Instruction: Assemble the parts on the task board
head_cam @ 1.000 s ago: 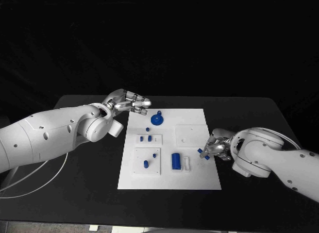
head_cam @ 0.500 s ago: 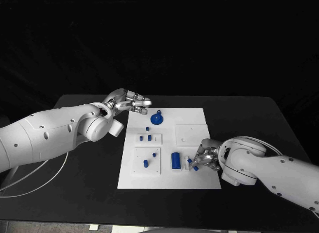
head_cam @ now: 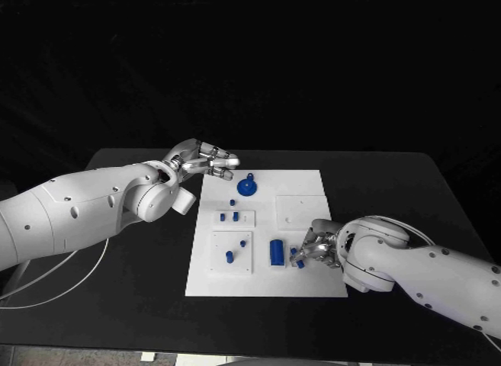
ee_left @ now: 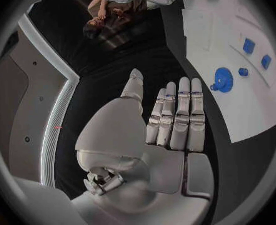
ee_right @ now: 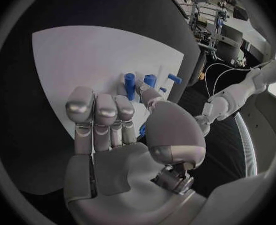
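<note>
Right hand low over the near right part of the white rectangular task board (head_cam: 300, 191); left hand off the board's far left corner.

The silver right hand (head_cam: 316, 248) sits above the board's near right area, fingers curled together; a small blue part (head_cam: 299, 264) shows at its fingertips, but whether it is pinched or only touched I cannot tell. Just beside it, toward the board's middle, lies a blue cylindrical part (head_cam: 277, 252). The silver left hand (head_cam: 203, 160) hovers over the black table (head_cam: 393, 183) at the far left corner, fingers straight and side by side, holding nothing. Near it on the board rests a round blue disc-shaped part (head_cam: 247, 186). Two small blue pegs (head_cam: 229, 217) stand in a raised white block left of centre.
</note>
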